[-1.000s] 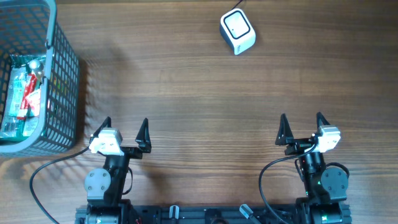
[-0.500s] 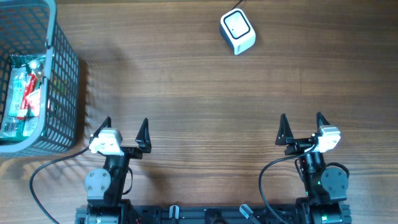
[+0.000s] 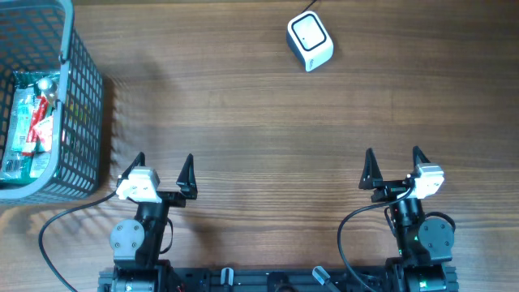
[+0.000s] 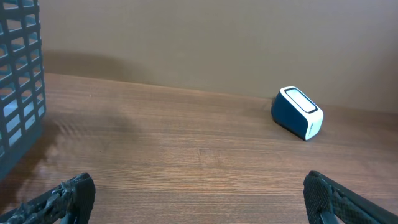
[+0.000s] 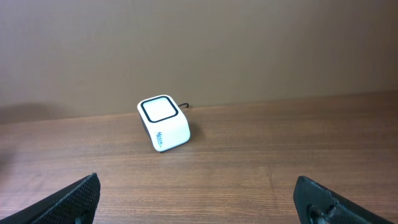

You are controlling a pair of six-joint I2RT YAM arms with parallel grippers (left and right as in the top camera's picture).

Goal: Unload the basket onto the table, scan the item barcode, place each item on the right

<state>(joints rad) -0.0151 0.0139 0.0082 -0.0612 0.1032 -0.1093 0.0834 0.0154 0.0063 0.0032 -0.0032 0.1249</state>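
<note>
A white barcode scanner (image 3: pixel 310 40) with a dark window on top sits at the far middle of the wooden table; it also shows in the left wrist view (image 4: pixel 298 113) and the right wrist view (image 5: pixel 164 122). Packaged items (image 3: pixel 32 122), red, green and white, lie inside the grey basket (image 3: pixel 89 97) at the far left. My left gripper (image 3: pixel 164 168) rests near the front edge, open and empty, its fingertips (image 4: pixel 68 194) wide apart. On the front right, my right gripper (image 3: pixel 392 163) stands open with nothing between its fingers (image 5: pixel 74 196).
The basket's mesh wall (image 4: pixel 18 81) rises at the left edge of the left wrist view. A thin cable (image 3: pixel 312 6) leads off the scanner toward the back. Bare wood lies between the grippers and the scanner.
</note>
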